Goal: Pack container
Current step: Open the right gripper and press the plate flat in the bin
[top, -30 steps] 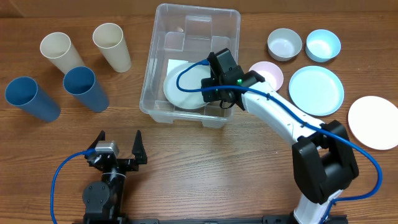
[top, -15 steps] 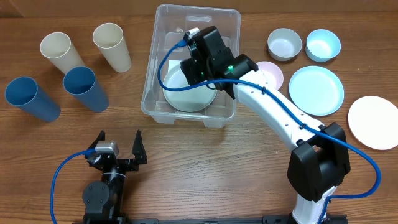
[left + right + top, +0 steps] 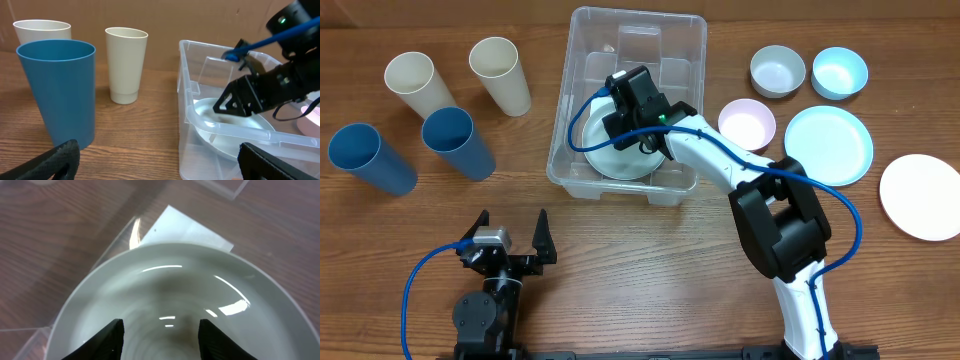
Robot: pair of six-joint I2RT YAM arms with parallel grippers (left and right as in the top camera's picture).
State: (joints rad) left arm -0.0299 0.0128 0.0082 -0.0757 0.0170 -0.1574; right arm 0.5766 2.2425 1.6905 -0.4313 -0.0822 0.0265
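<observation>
The container is a large clear bin at the table's middle back. A white plate lies on its floor, partly over the white label. My right gripper is inside the bin, just above the plate, jaws open with nothing between them. It also shows in the left wrist view over the plate. My left gripper is open and empty near the front edge, left of the bin.
Two cream cups and two blue cups stand at the left. At the right are a pink bowl, a grey bowl, a light blue bowl, a light blue plate and a white plate.
My right gripper has moved from the plate's right edge leftward and deeper into the bin, over the plate. The plate lies in the bin. The left arm has not moved.
</observation>
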